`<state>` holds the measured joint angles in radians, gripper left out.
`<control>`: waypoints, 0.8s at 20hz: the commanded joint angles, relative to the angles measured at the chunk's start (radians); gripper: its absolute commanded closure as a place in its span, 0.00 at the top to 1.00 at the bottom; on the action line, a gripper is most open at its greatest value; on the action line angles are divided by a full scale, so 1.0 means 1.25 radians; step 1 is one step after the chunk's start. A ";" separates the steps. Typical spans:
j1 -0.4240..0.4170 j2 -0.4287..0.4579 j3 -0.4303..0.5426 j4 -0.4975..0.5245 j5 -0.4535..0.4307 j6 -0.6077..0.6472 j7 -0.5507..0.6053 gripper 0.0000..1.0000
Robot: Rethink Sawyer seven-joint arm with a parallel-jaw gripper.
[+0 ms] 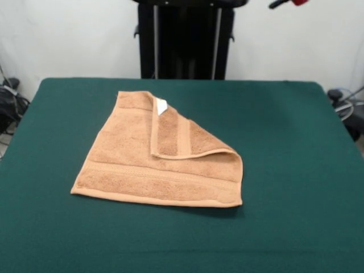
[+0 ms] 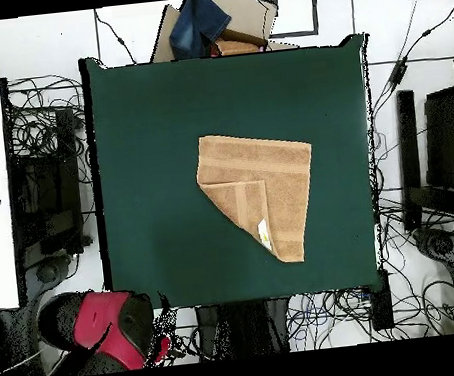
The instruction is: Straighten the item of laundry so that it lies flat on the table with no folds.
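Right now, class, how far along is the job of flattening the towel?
Done: the towel lies on the table, mostly spread. In hand: nothing; the arm is drawn back off the table, its gripper not visible. Left: one corner is folded over onto the towel, white tag showing. It must be opened out flat.

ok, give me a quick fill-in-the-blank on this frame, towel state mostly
1. The towel lies on the ____ table.
2. One corner of the towel is ____ over onto the rest.
3. The tag on the flap is ____.

Missing words: green; folded; white
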<state>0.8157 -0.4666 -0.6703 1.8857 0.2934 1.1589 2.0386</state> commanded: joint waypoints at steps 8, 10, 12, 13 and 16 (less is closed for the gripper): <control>0.008 -0.093 0.036 0.071 -0.091 -0.176 0.118 1.00; -0.004 -0.077 0.050 0.083 -0.096 -0.197 0.126 1.00; -0.025 -0.051 0.074 0.094 -0.093 -0.240 0.127 1.00; -0.040 -0.036 0.087 0.094 -0.089 -0.269 0.125 1.00; -0.069 0.006 0.114 0.080 -0.085 -0.322 0.119 1.00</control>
<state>0.7950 -0.5538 -0.6713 1.9125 0.2088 0.9109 2.0386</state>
